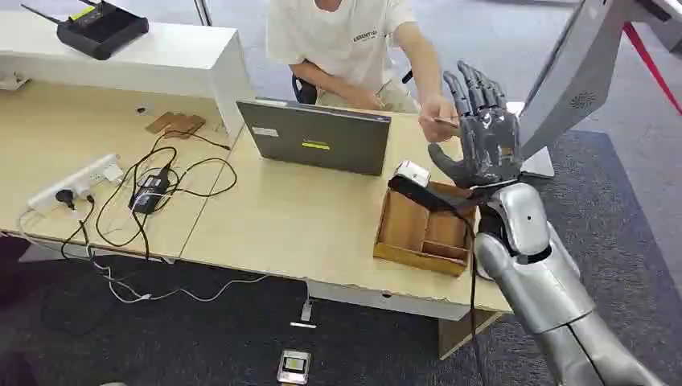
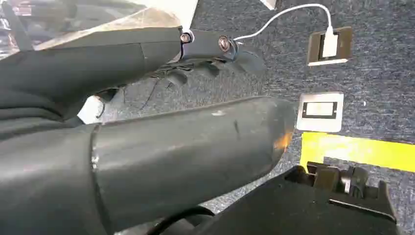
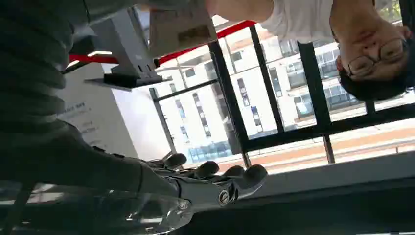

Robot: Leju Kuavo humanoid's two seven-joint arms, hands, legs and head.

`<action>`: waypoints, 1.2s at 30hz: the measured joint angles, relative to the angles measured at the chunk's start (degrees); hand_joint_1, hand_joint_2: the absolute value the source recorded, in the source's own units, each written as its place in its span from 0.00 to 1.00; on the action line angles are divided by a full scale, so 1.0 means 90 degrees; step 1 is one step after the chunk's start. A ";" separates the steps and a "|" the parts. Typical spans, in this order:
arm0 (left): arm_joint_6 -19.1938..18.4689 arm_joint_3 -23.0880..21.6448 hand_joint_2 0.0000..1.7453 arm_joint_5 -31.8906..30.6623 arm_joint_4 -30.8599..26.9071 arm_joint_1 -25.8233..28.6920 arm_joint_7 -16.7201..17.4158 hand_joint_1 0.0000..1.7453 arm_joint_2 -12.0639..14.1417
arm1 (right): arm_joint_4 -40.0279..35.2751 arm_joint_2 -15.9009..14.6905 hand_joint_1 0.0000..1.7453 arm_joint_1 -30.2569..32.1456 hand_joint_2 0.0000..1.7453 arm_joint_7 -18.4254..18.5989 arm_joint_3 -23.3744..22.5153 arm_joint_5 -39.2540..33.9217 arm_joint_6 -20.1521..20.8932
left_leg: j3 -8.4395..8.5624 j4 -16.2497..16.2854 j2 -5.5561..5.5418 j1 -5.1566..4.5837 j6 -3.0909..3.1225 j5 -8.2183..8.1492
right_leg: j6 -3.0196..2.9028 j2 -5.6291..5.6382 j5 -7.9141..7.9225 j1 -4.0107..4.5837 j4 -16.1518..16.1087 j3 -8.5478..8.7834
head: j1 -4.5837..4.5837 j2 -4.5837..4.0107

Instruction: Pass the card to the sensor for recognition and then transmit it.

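the right hand [image 1: 481, 138] is raised over the far right end of the surface [image 1: 289, 225], palm toward the person [image 1: 354, 48], its fingers [image 1: 474, 87] spread upright and holding nothing. the card [image 1: 445, 121] is a thin dark sliver pinched in the person's hand [image 1: 435, 110], held out at about 9 o'clock from the robot's palm, just beside it; whether card and fingers touch i cannot tell. in the right wrist view the fingers [image 3: 210, 171] lie extended and apart with no card between them, and a flat pale card-like piece [image 3: 181, 27] sits in the person's grip overhead. the card looks light, stiff and slick, too thin for a wrapping grasp; i judge it best taken by its free short edge, pinched flat between thumb and a finger, with firm enough pressure that it won't slide or twist out. below the hand, at about 6 o'clock, stands a wooden tray [image 1: 418, 233] with the right wrist's small white-and-black camera above its far rim, and an open laptop [image 1: 315, 137] sits at about 9 o'clock from that. the left hand [image 2: 161, 147] hangs low over carpeted floor in its wrist view; how its fingers lie i cannot tell.
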 joint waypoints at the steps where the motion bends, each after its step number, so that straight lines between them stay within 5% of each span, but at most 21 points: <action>1: -0.0005 0.0002 0.00 -0.0002 -0.0002 0.0002 0.0007 0.00 0.0000 | 0.0163 0.0061 0.00 -0.0051 1.00 -0.0014 0.0061 -0.0027 -0.0024 | 0.0000 0.0000 0.0001 0.0000 0.0000 0.0000 | 0.0000 0.0000 0.0000 0.0000 -0.0001 -0.0001 | -0.0002 0.0000; 18: -0.0173 0.0073 0.00 -0.0194 -0.0061 0.0017 0.0034 0.00 0.0029 | 0.2175 0.0608 0.00 -0.0685 1.00 0.0036 0.0700 -0.0139 0.0456 | 0.0000 0.0001 0.0003 -0.0001 0.0000 0.0000 | 0.0000 0.0000 0.0000 -0.0001 -0.0001 -0.0005 | 0.0000 0.0000; 19: -0.0173 0.0080 0.00 -0.0209 -0.0068 0.0018 0.0034 0.00 0.0036 | 0.2257 0.0627 0.07 -0.0716 1.00 0.0039 0.0722 -0.0156 0.0439 | 0.0000 0.0001 0.0003 -0.0001 0.0000 0.0000 | 0.0000 0.0000 0.0000 -0.0001 -0.0001 -0.0005 | -0.0002 0.0000; 20: -0.0173 0.0085 0.00 -0.0219 -0.0075 0.0019 0.0034 0.00 0.0039 | 0.2325 0.0651 0.74 -0.0736 1.00 0.0041 0.0741 -0.0185 0.0430 | 0.0000 0.0001 0.0003 -0.0001 0.0000 0.0000 | 0.0000 0.0000 0.0000 0.0000 -0.0001 -0.0006 | -0.0002 0.0000; 21: -0.0175 0.0095 0.00 -0.0233 -0.0085 0.0021 0.0034 0.00 0.0046 | 0.2378 0.0675 1.00 -0.0753 1.00 0.0041 0.0753 -0.0202 0.0420 | 0.0000 0.0001 0.0003 -0.0001 0.0000 0.0000 | 0.0000 0.0000 0.0000 0.0000 -0.0001 -0.0006 | -0.0002 0.0000; 36: -0.0173 0.0151 0.00 -0.0325 -0.0119 0.0064 0.0017 0.00 0.0073 | 0.2927 0.0797 1.00 -0.0863 1.00 0.0158 0.0918 -0.0457 0.0094 | 0.0001 0.0002 0.0004 -0.0001 0.0000 0.0000 | 0.0000 0.0001 0.0001 0.0000 -0.0001 -0.0006 | -0.0002 0.0000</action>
